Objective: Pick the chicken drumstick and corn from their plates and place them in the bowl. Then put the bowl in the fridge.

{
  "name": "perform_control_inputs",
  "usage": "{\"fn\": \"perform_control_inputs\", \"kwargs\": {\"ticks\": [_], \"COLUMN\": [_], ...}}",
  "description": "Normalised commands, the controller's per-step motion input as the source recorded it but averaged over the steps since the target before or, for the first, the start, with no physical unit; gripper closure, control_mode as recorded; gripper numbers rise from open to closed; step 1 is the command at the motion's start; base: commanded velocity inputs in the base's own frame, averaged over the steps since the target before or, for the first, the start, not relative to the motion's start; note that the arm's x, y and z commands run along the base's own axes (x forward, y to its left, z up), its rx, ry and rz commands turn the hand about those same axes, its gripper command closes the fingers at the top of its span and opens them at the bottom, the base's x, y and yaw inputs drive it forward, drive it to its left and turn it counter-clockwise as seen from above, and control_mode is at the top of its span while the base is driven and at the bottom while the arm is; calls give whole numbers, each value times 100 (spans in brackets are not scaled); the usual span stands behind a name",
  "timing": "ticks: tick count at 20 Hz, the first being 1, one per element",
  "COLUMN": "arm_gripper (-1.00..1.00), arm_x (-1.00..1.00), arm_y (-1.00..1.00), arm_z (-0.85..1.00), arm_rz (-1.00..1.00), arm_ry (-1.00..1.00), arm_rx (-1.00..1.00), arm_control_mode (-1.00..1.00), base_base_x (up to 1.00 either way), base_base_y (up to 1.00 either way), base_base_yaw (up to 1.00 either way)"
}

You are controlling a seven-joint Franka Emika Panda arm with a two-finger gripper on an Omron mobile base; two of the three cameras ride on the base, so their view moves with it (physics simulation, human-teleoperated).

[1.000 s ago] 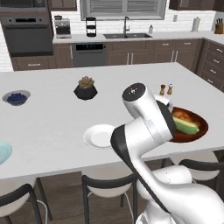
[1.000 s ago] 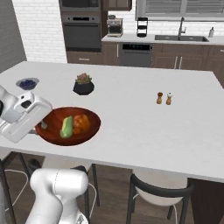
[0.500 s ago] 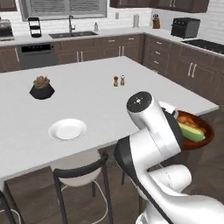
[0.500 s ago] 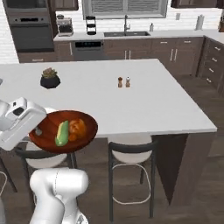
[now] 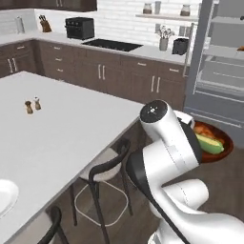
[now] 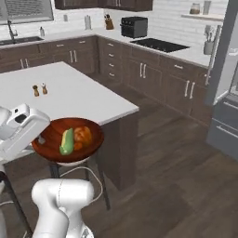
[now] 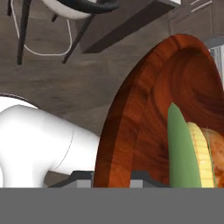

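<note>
Gripper state: the two-finger gripper (image 6: 42,138) is pressed together on the near rim of the shallow, wide, reddish-brown wooden bowl (image 6: 51,148). The hand view shows that rim (image 7: 114,131) running straight down between the finger tips.

Bowl position: carried in the air just ahead of the gripper, clear of the white kitchen island counter (image 6: 69,93) and over the dark wood floor (image 6: 162,176). In the left base view the bowl (image 5: 224,147) pokes out past the white arm (image 5: 171,143).

Contents: the short yellow corn cob with pale green husk (image 6: 66,142) lies nearest the pinch. The small orange-brown chicken drumstick (image 6: 83,136) lies touching it on the far side. Both rest low in the bowl.

Fridge: the tall grey fridge (image 5: 217,66) stands ahead of the gripper with its door open and pale shelves (image 5: 224,74) showing. It is well apart from the bowl.

Task stage (judged): both foods are loaded, and the carry to the fridge is under way. Placing the bowl is not yet done.

Handling, bowl (judged): stiff, not fragile-looking, moderately heavy once loaded. A one-sided rim pinch leaves the weight hanging off the jaws, so it will tend to droop or twist.

Handling, contents (judged): loose and rounded. The corn could roll if the bowl tips, so keep it level.

Hold point (judged): the rim edge as taken is the only graspable part. The wall is too wide for the jaws.

Risk: catching the far rim on a shelf edge.
</note>
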Motion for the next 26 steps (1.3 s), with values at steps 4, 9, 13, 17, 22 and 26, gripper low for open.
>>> {"fn": "perform_control_inputs", "kwargs": {"ticks": [4,9,13,17,22,26], "arm_gripper": [100,100,100,100,100,100], "arm_x": [0,0,0,0,0,0], "arm_y": [0,0,0,0,0,0], "arm_z": [0,0,0,0,0,0], "arm_rz": [0,0,0,0,0,0], "arm_ry": [0,0,0,0,0,0], "arm_rx": [0,0,0,0,0,0], "arm_control_mode": [100,100,100,100,100,100], "base_base_x": [37,96,100,100,100,100], "base_base_y": [-18,-7,-11,-16,-3,0], "base_base_yaw": [-82,-42,-1,-2,-8,-18]}}
